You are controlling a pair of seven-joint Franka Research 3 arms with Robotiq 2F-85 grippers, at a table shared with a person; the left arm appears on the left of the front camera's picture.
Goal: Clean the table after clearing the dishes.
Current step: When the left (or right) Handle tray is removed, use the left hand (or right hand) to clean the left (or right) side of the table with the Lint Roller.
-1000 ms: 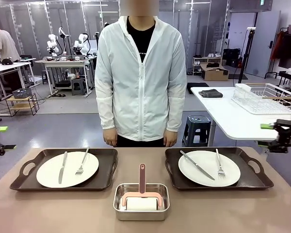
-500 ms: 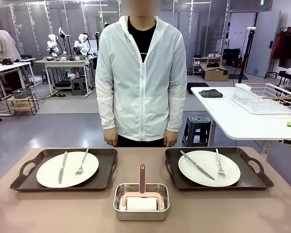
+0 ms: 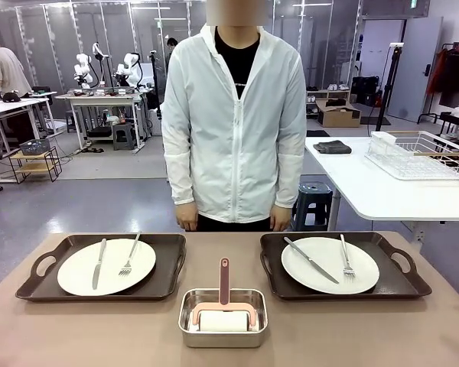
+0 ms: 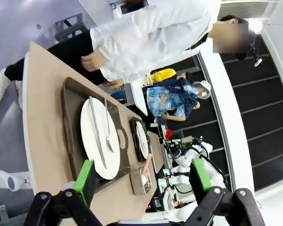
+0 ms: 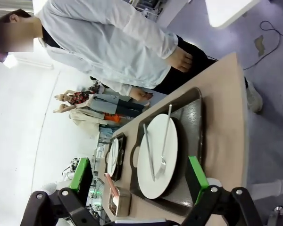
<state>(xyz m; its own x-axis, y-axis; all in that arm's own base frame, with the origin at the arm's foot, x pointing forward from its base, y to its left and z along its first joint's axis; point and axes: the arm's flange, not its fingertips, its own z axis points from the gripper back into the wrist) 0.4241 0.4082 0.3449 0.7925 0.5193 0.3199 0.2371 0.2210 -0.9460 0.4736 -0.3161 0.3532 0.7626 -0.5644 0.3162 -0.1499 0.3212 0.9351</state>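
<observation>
The brown-beige table point(image 3: 99, 332) holds two dark trays, one at the left point(image 3: 170, 256) and one at the right point(image 3: 269, 264). Each carries a white plate point(image 3: 113, 280) point(image 3: 365, 271) with a knife and fork. In the left wrist view my left gripper point(image 4: 142, 176) is open and holds nothing; it hangs off the table's end, looking along the near tray point(image 4: 68, 122) and plate point(image 4: 114, 157). At the opposite end my right gripper point(image 5: 138, 173) is likewise open, looking toward the other plate point(image 5: 172, 153).
A small steel pan point(image 3: 222, 319) with a pink-handled roller point(image 3: 223, 306) sits at the front middle between the trays. A person in a white jacket point(image 3: 237, 122) stands at the far edge, hands down. A white table with a wire rack point(image 3: 417, 155) stands behind at the right.
Both grippers, seen at the front view's left and right edges a second ago, have drawn back out of that view. The person has shifted slightly to the right.
</observation>
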